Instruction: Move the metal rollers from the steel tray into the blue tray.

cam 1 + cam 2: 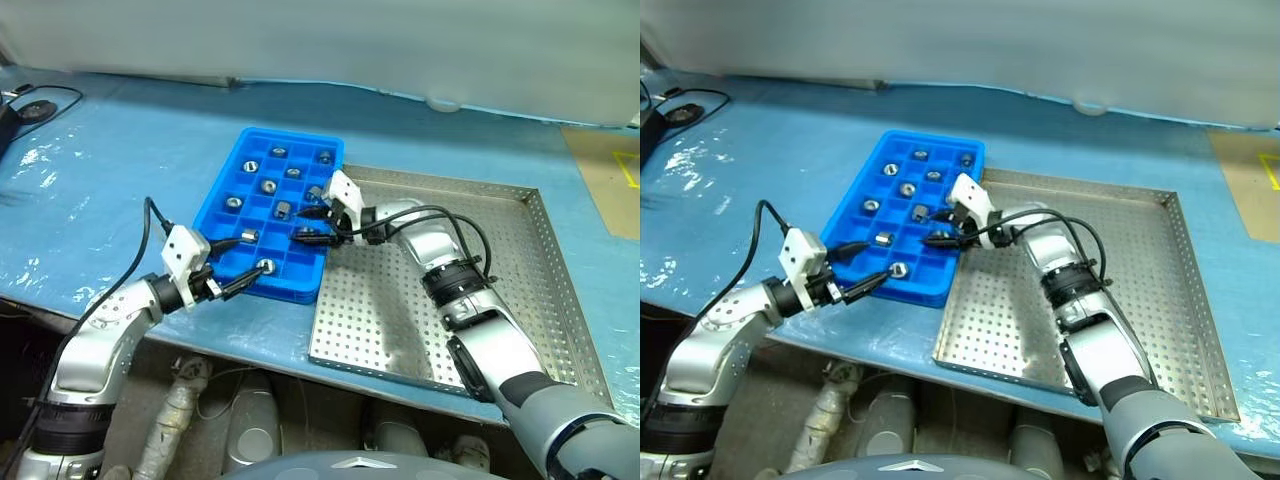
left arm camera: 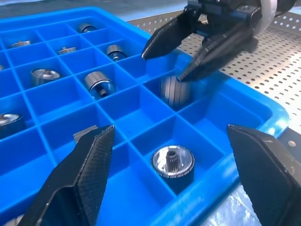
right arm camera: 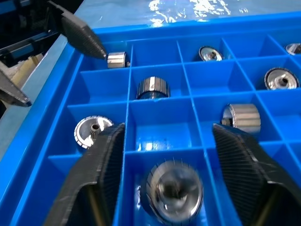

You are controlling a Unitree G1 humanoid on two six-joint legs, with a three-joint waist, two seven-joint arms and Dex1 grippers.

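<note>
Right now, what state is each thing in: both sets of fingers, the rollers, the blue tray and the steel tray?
Left gripper: fingers open, holding nothing, at the blue tray's near corner.
Right gripper: fingers open over a compartment, a roller lying loose beneath them.
Small silvery metal rollers: lying in separate compartments, some upright, some on their sides.
Bright blue plastic compartment tray: partly filled, several compartments empty.
Large perforated steel tray: no rollers visible on it.
</note>
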